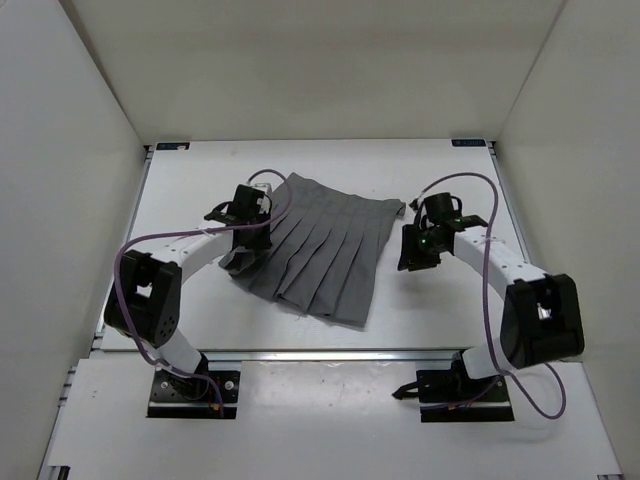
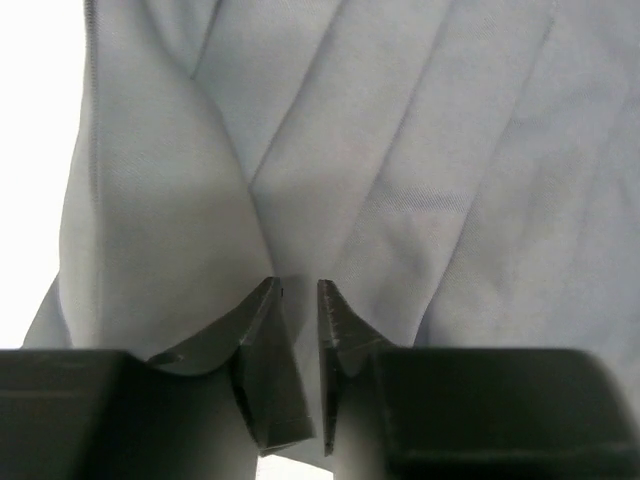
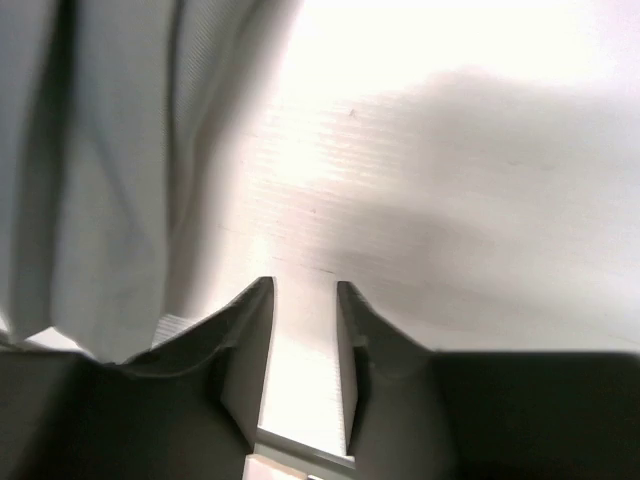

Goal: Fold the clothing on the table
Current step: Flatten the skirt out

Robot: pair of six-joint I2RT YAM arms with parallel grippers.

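Two grippers, unequal: left gripper (image 2: 297, 288) is still closing over the clothing (image 1: 325, 250); right gripper (image 3: 305, 288) stands apart, empty, over the worktop (image 3: 450, 180) and should catch its edge before lifting.

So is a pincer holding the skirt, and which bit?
Not yet: the left pincer is still open over a raised fold of the skirt by its left-hand edge. The right pincer holds nothing; only bare table shows between its jaws.

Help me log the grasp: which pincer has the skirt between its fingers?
Neither yet: the left pincer's fingers are still apart over the skirt. The right pincer hangs over the white table, nothing between its fingers.
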